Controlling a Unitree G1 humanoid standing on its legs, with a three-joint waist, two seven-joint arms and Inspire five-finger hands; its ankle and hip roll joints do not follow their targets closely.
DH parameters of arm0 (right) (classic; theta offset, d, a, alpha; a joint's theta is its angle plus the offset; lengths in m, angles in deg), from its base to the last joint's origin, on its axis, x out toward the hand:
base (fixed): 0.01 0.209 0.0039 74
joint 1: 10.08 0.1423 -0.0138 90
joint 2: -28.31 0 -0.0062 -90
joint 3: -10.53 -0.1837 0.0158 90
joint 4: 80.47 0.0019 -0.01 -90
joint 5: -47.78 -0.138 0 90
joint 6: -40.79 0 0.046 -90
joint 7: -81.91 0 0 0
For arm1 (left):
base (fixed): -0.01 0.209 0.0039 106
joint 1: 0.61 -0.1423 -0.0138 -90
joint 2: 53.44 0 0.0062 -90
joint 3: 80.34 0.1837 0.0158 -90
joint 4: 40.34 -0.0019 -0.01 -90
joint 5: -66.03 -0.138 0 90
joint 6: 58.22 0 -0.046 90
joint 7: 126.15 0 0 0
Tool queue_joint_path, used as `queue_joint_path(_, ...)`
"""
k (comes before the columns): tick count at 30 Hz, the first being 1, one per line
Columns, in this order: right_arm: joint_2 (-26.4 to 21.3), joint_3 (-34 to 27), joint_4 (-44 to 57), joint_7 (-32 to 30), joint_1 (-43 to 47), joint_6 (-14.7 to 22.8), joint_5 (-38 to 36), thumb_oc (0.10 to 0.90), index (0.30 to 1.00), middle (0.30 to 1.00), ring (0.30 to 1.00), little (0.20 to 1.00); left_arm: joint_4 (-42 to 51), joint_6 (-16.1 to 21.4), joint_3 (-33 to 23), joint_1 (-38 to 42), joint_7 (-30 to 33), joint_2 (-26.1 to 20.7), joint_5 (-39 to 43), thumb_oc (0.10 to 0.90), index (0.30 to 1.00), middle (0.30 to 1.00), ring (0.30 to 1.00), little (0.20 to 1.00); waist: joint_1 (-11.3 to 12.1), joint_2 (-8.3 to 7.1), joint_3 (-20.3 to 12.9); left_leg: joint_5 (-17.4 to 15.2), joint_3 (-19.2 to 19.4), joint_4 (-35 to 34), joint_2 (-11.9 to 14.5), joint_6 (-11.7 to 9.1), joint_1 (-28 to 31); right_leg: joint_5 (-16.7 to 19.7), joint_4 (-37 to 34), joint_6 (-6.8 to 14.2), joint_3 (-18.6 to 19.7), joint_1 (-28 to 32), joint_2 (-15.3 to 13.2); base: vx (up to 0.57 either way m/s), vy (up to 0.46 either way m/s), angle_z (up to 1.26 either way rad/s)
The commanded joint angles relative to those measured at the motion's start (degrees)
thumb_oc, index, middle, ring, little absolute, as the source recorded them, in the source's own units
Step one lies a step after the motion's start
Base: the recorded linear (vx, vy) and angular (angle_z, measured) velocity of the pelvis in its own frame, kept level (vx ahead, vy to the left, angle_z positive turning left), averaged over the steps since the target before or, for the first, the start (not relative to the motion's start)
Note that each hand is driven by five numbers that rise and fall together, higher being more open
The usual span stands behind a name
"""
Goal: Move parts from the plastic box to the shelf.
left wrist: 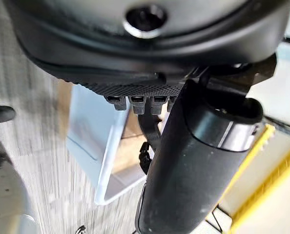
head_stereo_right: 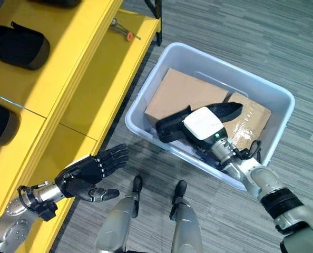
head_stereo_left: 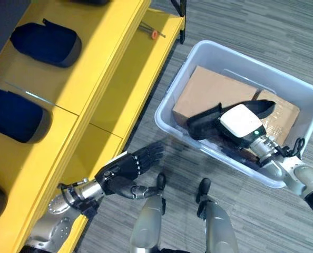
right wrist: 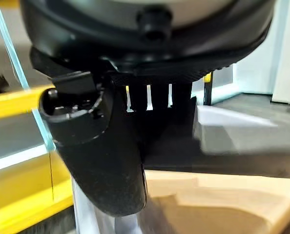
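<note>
Box (head_stereo_left: pixel 172 113), pale plastic, stands on the floor beside the yellow shelf (head_stereo_left: pixel 101 47). Inside it lie a cardboard carton (head_stereo_left: pixel 206 89) and a black part (head_stereo_left: pixel 201 122) resting across the carton. Right robot hand (head_stereo_left: pixel 241 125) is inside the box, over the black part; its fingers close on the part. Left robot hand (head_stereo_left: pixel 126 169) hangs between shelf and box, fingers spread, holding nothing. Dark parts (head_stereo_left: pixel 43 43) sit on the shelf.

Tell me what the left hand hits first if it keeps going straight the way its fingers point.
Probably the near wall of the plastic box: the open left hand points up and right across bare floor toward it, though relative height is unclear.
</note>
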Motion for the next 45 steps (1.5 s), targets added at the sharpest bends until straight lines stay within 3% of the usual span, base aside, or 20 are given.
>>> queue_joint_path(1, -2.35, -3.71, -0.26, -4.70, 8.02, -2.58, -1.08, 0.400, 0.300, 0.300, 0.300, 0.300, 5.93, 4.69, 2.63, -1.61, -3.58, 0.00, 1.78, 0.900, 1.000, 1.000, 1.000, 1.000, 0.80, -1.32, -5.85, 1.33, -0.13, -7.35, 1.22, -0.69, 2.49, -12.33, 3.87, 1.54, 2.39, 5.55, 3.14, 0.06, 0.101, -0.02)
queue_joint_path(7, -1.86, -6.76, 1.31, -3.01, 3.93, -3.39, -1.20, 0.400, 0.300, 0.300, 0.300, 0.300, 6.12, 5.01, 3.26, -2.15, -3.34, 0.02, 1.32, 0.900, 1.000, 1.000, 1.000, 1.000, -0.40, -2.68, -11.17, 1.23, 1.26, -9.59, 1.50, -0.89, 7.30, -10.06, -1.56, 2.73, 3.01, 11.17, 2.12, 0.10, 0.125, -0.08)
queue_joint_path(11, -1.01, -9.37, 3.74, 0.65, 0.28, -4.22, -4.94, 0.400, 0.300, 0.300, 0.300, 0.300, 5.55, 3.28, 3.30, -2.58, -2.62, 2.11, 2.34, 0.900, 1.000, 1.000, 1.000, 1.000, -1.52, -3.65, -15.11, 0.83, 2.57, -10.98, 1.84, -1.03, 10.86, -8.23, -5.08, 3.79, 3.86, 14.58, 1.24, 0.11, 0.126, -0.06)
queue_joint_path(12, -0.77, -9.81, 3.97, 1.40, -0.35, -4.24, -5.61, 0.400, 0.300, 0.300, 0.300, 0.300, 5.41, 4.00, 3.34, -2.77, -2.36, 2.39, 1.27, 0.900, 1.000, 1.000, 1.000, 1.000, -1.67, -3.77, -15.55, 0.78, 2.81, -11.27, 1.90, -1.05, 11.45, -7.91, -5.68, 3.92, 4.03, 15.08, 1.13, 0.14, 0.161, -0.16)
queue_joint_path(13, -0.27, -10.97, 5.09, 5.00, -2.00, -5.54, -9.84, 0.400, 0.300, 0.300, 0.300, 0.300, 5.44, 7.66, 3.15, -3.38, -0.70, 2.65, -2.85, 0.900, 1.000, 1.000, 1.000, 1.000, -2.26, -4.21, -17.00, 0.57, 3.41, -11.88, 2.00, -1.17, 12.71, -6.91, -7.33, 4.40, 4.40, 16.09, 0.77, 0.11, 0.117, -0.15)
queue_joint_path(14, -0.07, -11.45, 5.89, 6.47, -2.77, -5.92, -10.93, 0.400, 0.300, 0.300, 0.300, 0.300, 5.51, 8.84, 3.14, -3.49, 0.24, 2.56, -4.05, 0.900, 1.000, 1.000, 1.000, 1.000, -2.42, -4.38, -17.42, 0.50, 3.73, -12.16, 2.05, -1.19, 13.27, -6.48, -8.07, 4.60, 4.50, 16.52, 0.61, 0.11, 0.134, -0.10)
queue_joint_path(15, 0.29, -12.05, 7.10, 9.48, -3.82, -7.06, -12.90, 0.400, 0.300, 0.300, 0.300, 0.300, 5.63, 11.41, 2.91, -3.51, 2.48, 2.35, -6.47, 0.900, 1.000, 1.000, 1.000, 1.000, -2.83, -4.66, -18.06, 0.34, 4.26, -12.57, 2.15, -1.21, 14.13, -5.77, -9.18, 4.95, 4.68, 17.11, 0.34, 0.07, 0.091, -0.07)
queue_joint_path(18, 0.49, -12.93, 9.29, 13.97, -5.39, -9.85, -18.41, 0.400, 0.300, 0.300, 0.300, 0.300, 5.90, 14.22, 2.27, -2.87, 8.24, 2.23, -12.30, 0.900, 1.000, 1.000, 1.000, 1.000, -3.51, -4.98, -18.89, 0.12, 5.18, -13.37, 2.32, -1.24, 15.59, -4.91, -10.54, 5.46, 5.04, 17.91, 0.04, 0.04, 0.094, -0.15)
queue_joint_path(20, 1.67, -13.32, 11.12, 17.34, -5.63, -10.56, -20.51, 0.400, 0.300, 0.300, 0.300, 0.300, 4.42, 20.72, 2.07, -0.53, 19.18, 1.63, -22.55, 0.900, 1.000, 1.000, 1.000, 1.000, -4.59, -5.56, -19.71, -0.36, 6.32, -13.78, 2.39, -1.15, 17.30, -4.59, -11.24, 5.56, 5.53, 18.88, 0.07, 0.05, 0.109, -0.11)
queue_joint_path(24, 1.98, -14.73, 15.28, 23.73, -7.37, -12.49, -21.63, 0.400, 0.300, 0.300, 0.300, 0.300, 3.72, 26.80, 2.17, 2.72, 30.77, 2.58, -38.25, 0.900, 1.000, 1.000, 1.000, 1.000, -5.76, -6.64, -20.68, -1.11, 7.15, -14.26, 2.21, -0.92, 19.03, -4.32, -11.79, 5.66, 6.42, 19.80, 0.15, 0.03, 0.063, -0.11)
queue_joint_path(25, 1.07, -15.54, 21.65, 28.60, -9.68, -15.74, -25.81, 0.400, 0.300, 0.300, 0.300, 0.300, 3.84, 29.76, 2.15, 4.85, 38.75, 2.46, -49.72, 0.900, 1.000, 1.000, 1.000, 1.000, -6.80, -7.37, -21.48, -1.67, 7.80, -14.44, 2.18, -0.79, 19.83, -4.02, -12.20, 5.85, 7.19, 20.12, 0.09, 0.02, 0.057, -0.09)
queue_joint_path(26, 1.05, -15.64, 21.75, 28.64, -9.80, -15.79, -25.81, 0.400, 0.300, 0.300, 0.300, 0.300, 3.78, 29.79, 2.26, 4.90, 38.88, 2.48, -49.86, 0.900, 1.000, 1.000, 1.000, 1.000, -6.75, -7.36, -21.42, -1.70, 7.81, -14.44, 2.18, -0.79, 19.93, -4.04, -12.22, 5.86, 7.19, 20.23, 0.09, 0.02, 0.064, -0.07)
queue_joint_path(28, 1.28, -15.80, 24.12, 32.41, -10.31, -17.59, -29.20, 0.400, 0.300, 0.300, 0.300, 0.300, 3.66, 31.95, 3.10, 7.10, 45.15, 1.28, -62.07, 0.900, 1.000, 1.000, 1.000, 1.000, -7.80, -7.92, -21.99, -2.19, 8.56, -14.54, 2.16, -0.77, 20.54, -3.64, -12.67, 6.16, 8.12, 20.37, 0.07, -0.01, 0.033, -0.08)
queue_joint_path(31, 0.90, -14.19, 26.56, 35.79, -9.93, -18.88, -37.33, 0.400, 0.300, 0.300, 0.300, 0.300, 2.97, 31.47, 5.45, 10.20, 50.68, -1.01, -66.36, 0.900, 1.000, 1.000, 1.000, 1.000, -8.82, -8.23, -22.35, -2.50, 9.36, -14.65, 2.33, -0.80, 21.34, -3.38, -12.95, 6.49, 8.66, 20.68, -0.04, -0.01, 0.033, -0.12)
queue_joint_path(36, 1.31, -11.72, 27.50, 37.20, -7.11, -18.50, -36.98, 0.400, 0.300, 0.300, 0.300, 0.300, 0.81, 31.47, 11.07, 16.22, 57.37, -3.69, -74.41, 0.900, 1.000, 1.000, 1.000, 1.000, -10.36, -8.47, -23.08, -2.62, 10.30, -14.71, 2.21, -0.56, 22.20, -2.28, -13.18, 7.01, 10.19, 20.66, -0.36, -0.01, 0.049, -0.14)
queue_joint_path(39, 1.79, -10.93, 29.14, 36.48, -3.47, -19.73, -34.69, 0.400, 0.300, 0.300, 0.300, 0.300, 0.08, 31.79, 14.63, 18.97, 56.48, -3.26, -74.51, 0.900, 1.000, 1.000, 1.000, 1.000, -11.05, -8.46, -23.53, -3.06, 10.62, -14.69, 1.91, -0.38, 22.63, -1.83, -13.69, 7.41, 11.05, 20.87, -0.58, 0.00, 0.044, -0.11)
queue_joint_path(45, 2.85, -10.49, 30.42, 31.58, 0.78, -20.50, -21.28, 0.400, 0.300, 0.300, 0.300, 0.300, -0.01, 30.68, 17.79, 19.41, 51.46, -1.51, -69.85, 0.900, 1.000, 1.000, 1.000, 1.000, -11.47, -7.98, -24.11, -3.54, 11.11, -14.66, 1.85, -0.29, 23.23, -1.58, -14.20, 7.81, 11.84, 21.13, -0.76, 0.01, 0.026, -0.08)
